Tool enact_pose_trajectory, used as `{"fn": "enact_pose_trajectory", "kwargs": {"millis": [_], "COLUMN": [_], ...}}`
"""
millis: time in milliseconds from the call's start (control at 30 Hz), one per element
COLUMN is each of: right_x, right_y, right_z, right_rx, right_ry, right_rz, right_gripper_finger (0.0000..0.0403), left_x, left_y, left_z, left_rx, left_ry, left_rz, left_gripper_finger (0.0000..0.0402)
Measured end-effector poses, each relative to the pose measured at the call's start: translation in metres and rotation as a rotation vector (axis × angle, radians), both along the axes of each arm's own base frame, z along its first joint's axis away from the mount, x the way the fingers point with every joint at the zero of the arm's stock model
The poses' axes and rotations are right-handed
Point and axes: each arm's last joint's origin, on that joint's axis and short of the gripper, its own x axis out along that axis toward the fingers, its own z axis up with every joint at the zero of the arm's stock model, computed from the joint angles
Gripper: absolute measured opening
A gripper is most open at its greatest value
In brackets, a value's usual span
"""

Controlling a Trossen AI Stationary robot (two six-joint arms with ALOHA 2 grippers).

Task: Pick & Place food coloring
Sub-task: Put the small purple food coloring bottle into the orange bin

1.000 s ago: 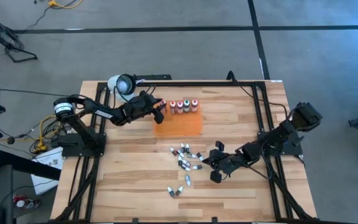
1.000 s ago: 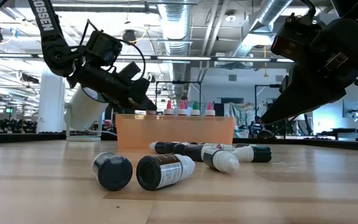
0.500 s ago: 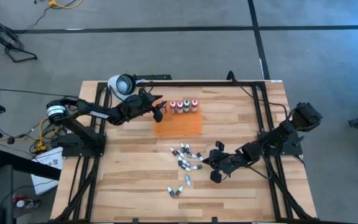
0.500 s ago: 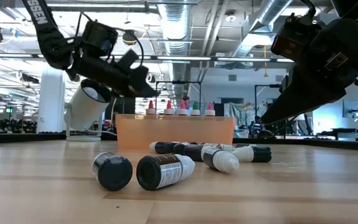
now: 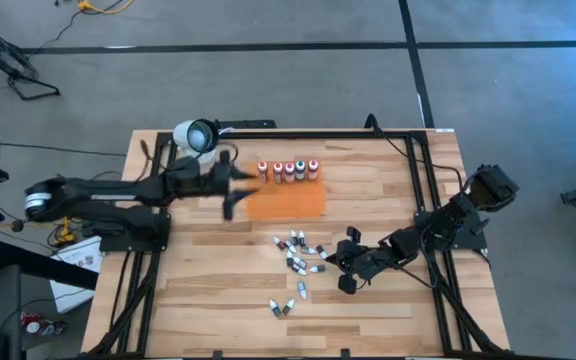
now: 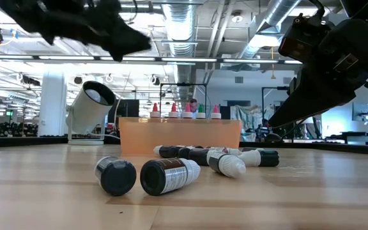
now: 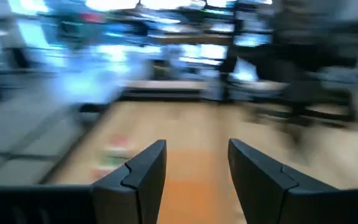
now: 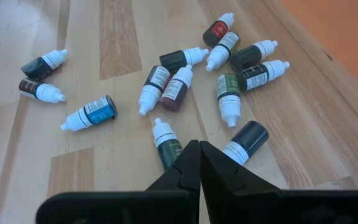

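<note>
Left arm is stretched out flat across the far left part of the table, blurry, wrist raised well above the wood, and the left gripper (image 5: 230,183) has its fingers (image 7: 143,174) spread with nothing between them. Right gripper (image 8: 198,163) sits low on the near right side, fingers pressed together, empty.
</note>
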Motion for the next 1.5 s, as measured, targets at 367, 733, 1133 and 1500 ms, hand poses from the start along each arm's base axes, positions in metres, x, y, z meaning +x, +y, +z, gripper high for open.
{"fn": "enact_pose_trajectory", "kwargs": {"millis": [367, 733, 1133, 1500], "right_x": [0.002, 0.009, 0.011, 0.022], "right_y": [-0.002, -0.018, -0.007, -0.015], "right_z": [0.002, 0.001, -0.031, -0.034], "right_rx": [-0.06, 0.01, -0.047, -0.034], "right_ry": [-0.025, -0.026, 0.036, 0.031], "right_rz": [-0.005, -0.109, -0.094, -0.135], "right_gripper_finger": [0.0004, 0.009, 0.0113, 0.0113], "left_x": [-0.041, -0.047, -0.046, -0.046], "left_y": [-0.079, -0.113, -0.112, -0.111], "left_z": [-0.013, -0.028, -0.025, -0.026], "left_rx": [-0.173, -0.063, -0.012, 0.019], "left_ry": [0.191, 0.2, 0.159, 0.168], "left_rz": [-0.55, -0.475, -0.415, -0.412], "left_gripper_finger": [0.0167, 0.0167, 0.0167, 0.0167]}}
